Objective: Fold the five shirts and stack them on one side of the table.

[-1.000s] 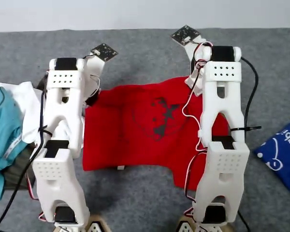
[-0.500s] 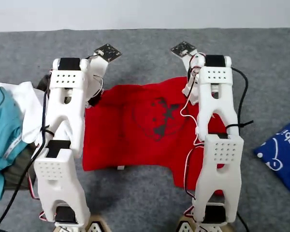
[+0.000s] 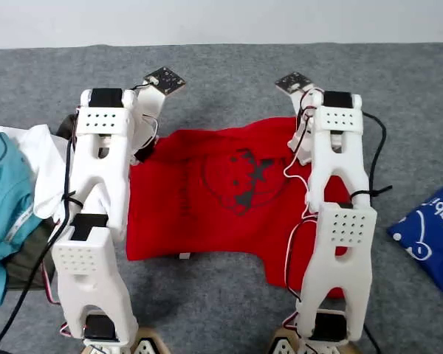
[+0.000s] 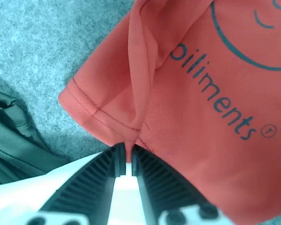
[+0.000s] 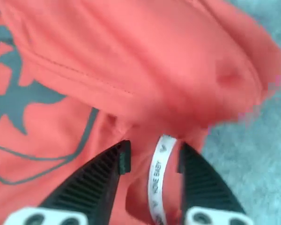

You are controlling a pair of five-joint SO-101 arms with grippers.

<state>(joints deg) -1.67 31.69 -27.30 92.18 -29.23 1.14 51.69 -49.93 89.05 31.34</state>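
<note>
red shirt (image 3: 199, 206) flat mid counter (image 3: 221, 81), betw both arms | L end effector (image 4: 124, 152) pinched tight on its sleeve hem | R end effector (image 5: 152, 157) fingers apart, astride neck label (image 5: 157, 178) | teal shirt (image 3: 4, 199) + white shirt (image 3: 44, 158) heaped at counter's L-arm side | blue shirt (image 3: 428, 228) at R-arm side, well apart from red

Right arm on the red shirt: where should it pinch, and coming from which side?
Pinch the bunched fabric at the white neck label, on the red shirt's right edge, coming down from above. The right gripper is open with the label between its jaws, so it likely only needs to close. The left gripper is shut on a hem fold.
</note>
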